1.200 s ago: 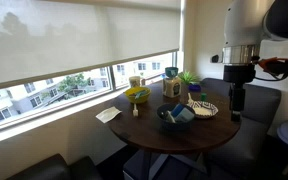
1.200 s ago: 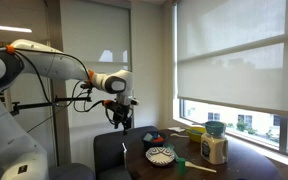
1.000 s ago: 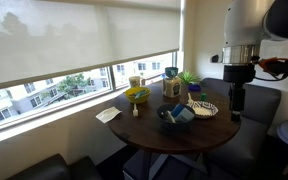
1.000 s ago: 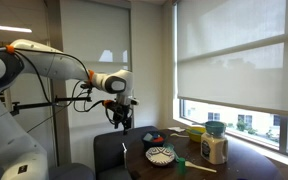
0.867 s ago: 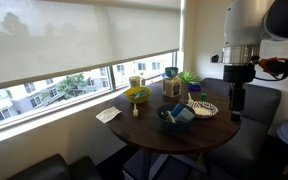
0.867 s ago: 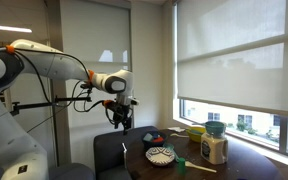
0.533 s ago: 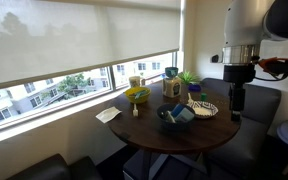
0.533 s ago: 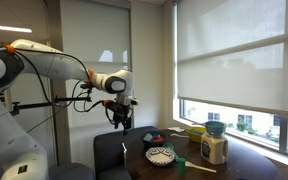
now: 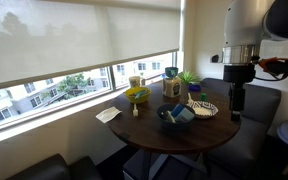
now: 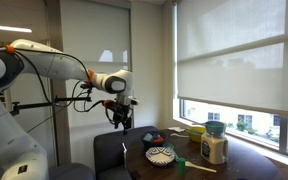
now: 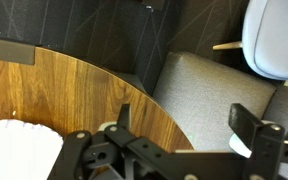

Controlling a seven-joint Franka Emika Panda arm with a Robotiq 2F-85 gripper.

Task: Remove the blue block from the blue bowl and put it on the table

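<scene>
Blue block (image 9: pixel 182 112) sits in blue bowl (image 9: pixel 170 122), apart from claw (image 9: pixel 236 114).

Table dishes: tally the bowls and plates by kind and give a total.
Bowls: 3, the yellow bowl, the blue bowl and the teal bowl
Plates: 1, the patterned plate
Total: 4

Both exterior views stand well back, facing the table (image 9: pixel 184 138) from different sides; the wrist view looks down at its edge.
</scene>
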